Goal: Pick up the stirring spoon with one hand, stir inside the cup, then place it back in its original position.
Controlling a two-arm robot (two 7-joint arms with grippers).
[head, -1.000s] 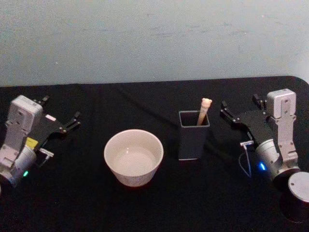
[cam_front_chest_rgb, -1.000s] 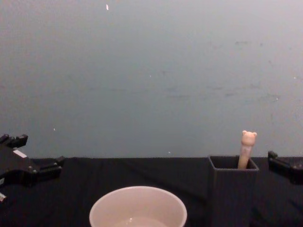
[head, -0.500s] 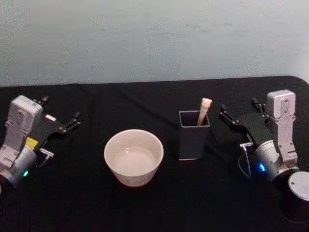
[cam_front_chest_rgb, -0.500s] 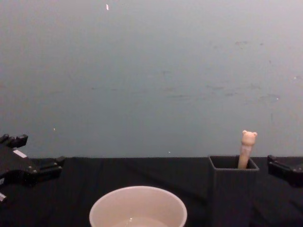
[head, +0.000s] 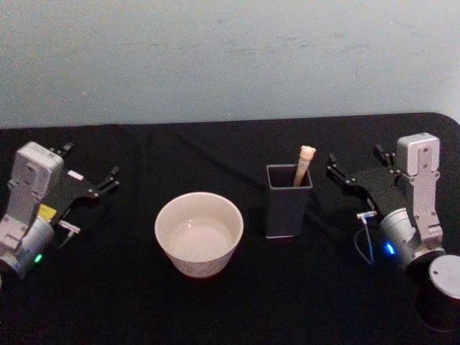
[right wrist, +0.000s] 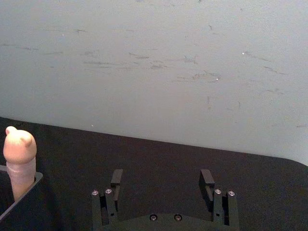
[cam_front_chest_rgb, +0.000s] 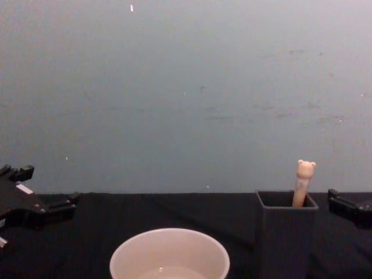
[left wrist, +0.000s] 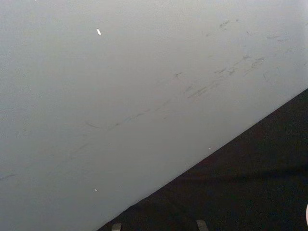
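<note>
The right gripper [head: 356, 161] hovers with its fingers spread wide and empty just right of the dark holder [head: 288, 200], a shade lower than a second ago. The left gripper [head: 90, 167], also open, has not moved, well left of the holder. The stirring spoon [head: 303, 164] still stands in the holder, with the cup [head: 199, 233] just left of it.
</note>
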